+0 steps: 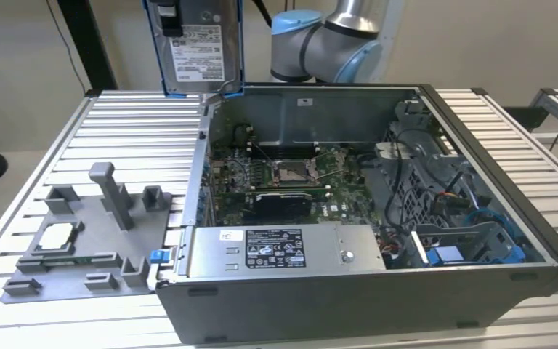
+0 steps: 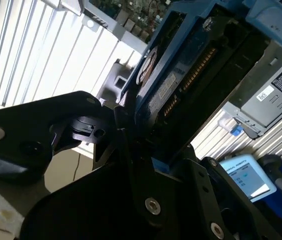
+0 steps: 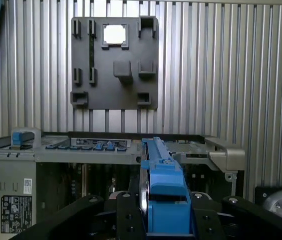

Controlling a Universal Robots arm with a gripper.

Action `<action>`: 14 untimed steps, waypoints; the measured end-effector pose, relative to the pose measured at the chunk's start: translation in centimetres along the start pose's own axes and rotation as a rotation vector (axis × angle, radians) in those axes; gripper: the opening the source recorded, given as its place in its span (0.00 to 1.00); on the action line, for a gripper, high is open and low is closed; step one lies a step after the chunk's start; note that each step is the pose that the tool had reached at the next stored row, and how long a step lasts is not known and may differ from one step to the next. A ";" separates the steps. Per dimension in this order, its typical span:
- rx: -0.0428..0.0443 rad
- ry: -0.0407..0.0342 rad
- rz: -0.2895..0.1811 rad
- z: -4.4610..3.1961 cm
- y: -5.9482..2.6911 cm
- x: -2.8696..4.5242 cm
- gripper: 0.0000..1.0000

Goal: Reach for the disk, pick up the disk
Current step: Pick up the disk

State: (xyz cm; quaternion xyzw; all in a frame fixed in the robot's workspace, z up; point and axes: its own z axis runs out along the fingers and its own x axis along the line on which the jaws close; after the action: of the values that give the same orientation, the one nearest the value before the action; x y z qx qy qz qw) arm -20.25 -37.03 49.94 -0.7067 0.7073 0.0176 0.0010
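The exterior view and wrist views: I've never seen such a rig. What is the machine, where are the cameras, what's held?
The exterior view, from a camera off the arm, shows a robot arm behind an open computer case on a slatted table. Beside the case lies a grey holder plate with a small chip. Both wrist views come from cameras on the arm. Its gripper is shut on the disk, a labelled hard drive in a blue frame, held above the table.

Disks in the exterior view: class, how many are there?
1: the disk, hanging above the computer case, toward the exterior view's upper left. Others may hide inside it.
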 end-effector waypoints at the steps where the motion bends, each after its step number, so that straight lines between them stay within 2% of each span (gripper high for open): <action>1: -0.0001 0.0000 0.000 -0.01 -0.27 0.00 0.00; 14: -0.0010 0.0000 0.000 -0.09 -3.85 0.00 0.00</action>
State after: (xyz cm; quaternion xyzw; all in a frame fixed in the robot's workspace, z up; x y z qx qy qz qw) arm -16.40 -37.04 49.94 -0.7067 0.7073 0.0180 0.0007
